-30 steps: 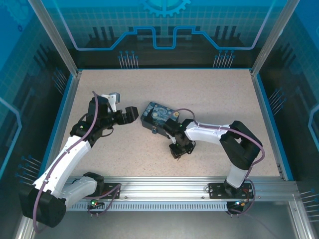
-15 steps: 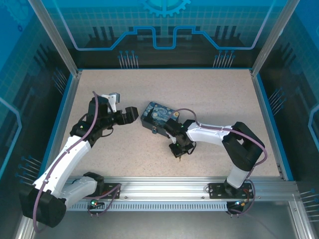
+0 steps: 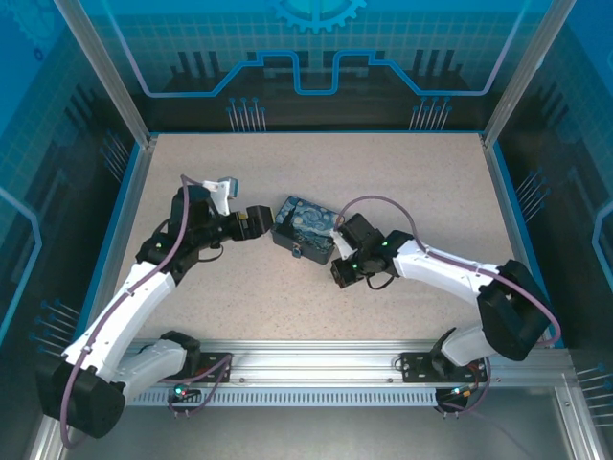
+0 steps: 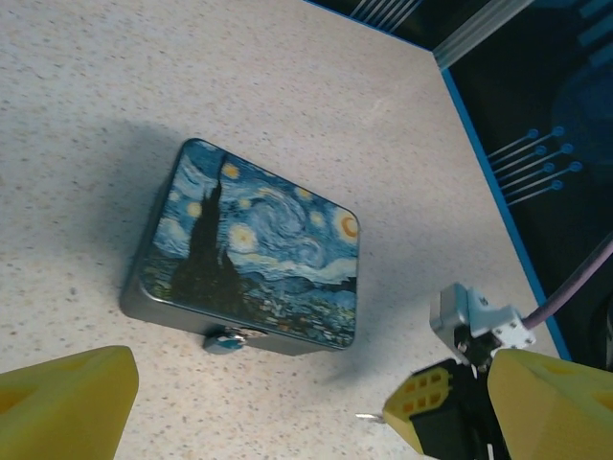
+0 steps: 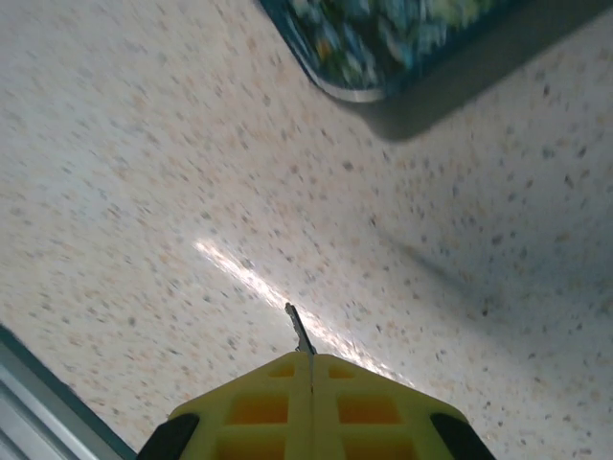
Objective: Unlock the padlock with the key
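Right fingers (image 5: 299,372) pinch the key (image 5: 301,331), tip jutting forward for insertion; left fingers (image 4: 67,402) gape wide, padlock (image 4: 227,339) ahead between them.

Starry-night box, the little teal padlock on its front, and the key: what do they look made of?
Rectangular starry-night box: probably thin sheet metal (tin), with a printed lid, plain grey sides and a shiny edge. Small blue-teal padlock: likely painted or anodised metal, but too small to be sure. Thin silvery key, pinched in the right end effector: bare bright metal.
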